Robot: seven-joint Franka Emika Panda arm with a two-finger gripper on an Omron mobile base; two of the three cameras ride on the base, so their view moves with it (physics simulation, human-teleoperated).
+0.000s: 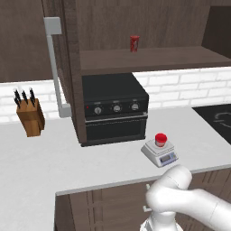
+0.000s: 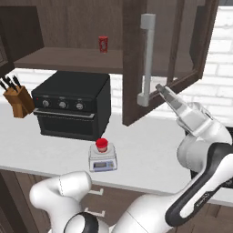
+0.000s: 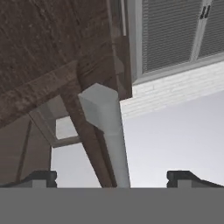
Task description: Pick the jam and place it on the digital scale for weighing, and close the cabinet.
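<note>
Jam (image 2: 101, 144) sits on scale (image 2: 103, 160), lower centre — placing done. Cabinet door (image 2: 134, 63) open; gripper (image 3: 112, 177) spread wide astride handle (image 3: 109, 135) — next, push door shut.

Base views flank counter (image 1: 54, 149), share oven (image 2: 73, 107) — hand view close under cabinet handle (image 3: 107, 131).

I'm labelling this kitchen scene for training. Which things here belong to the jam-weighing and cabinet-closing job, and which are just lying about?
Job:
- jam, sitting on the scale
- scale
- cabinet door, standing open
- door handle, between the tips of the open claw

Lying about:
- oven
- knife block
- red can on the cabinet shelf
</note>
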